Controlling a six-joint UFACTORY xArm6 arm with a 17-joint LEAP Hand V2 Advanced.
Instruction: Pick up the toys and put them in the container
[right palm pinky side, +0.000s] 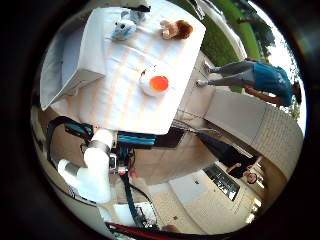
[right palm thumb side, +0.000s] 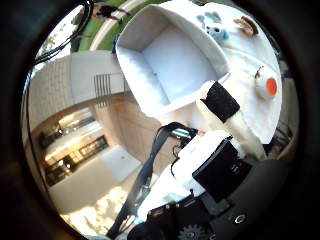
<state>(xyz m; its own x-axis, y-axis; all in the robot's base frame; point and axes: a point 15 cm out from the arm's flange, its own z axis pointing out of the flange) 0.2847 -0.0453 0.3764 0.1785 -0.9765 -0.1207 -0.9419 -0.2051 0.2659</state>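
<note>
High above the table (right palm pinky side: 125, 95), the hand (right palm thumb side: 225, 145) hangs with fingers straight, holding nothing.

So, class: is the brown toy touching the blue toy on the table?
Apart. The little finger side view shows bare tablecloth between the brown toy and the blue toy; neither overlaps the other.

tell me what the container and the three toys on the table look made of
Container: looks like soft white fabric, matte, with slightly sagging walls. Blue-grey toy and brown toy: likely plush, with fuzzy outlines. White toy with the orange spot: smoother and rounder, perhaps plush or plastic; I cannot tell.
</note>
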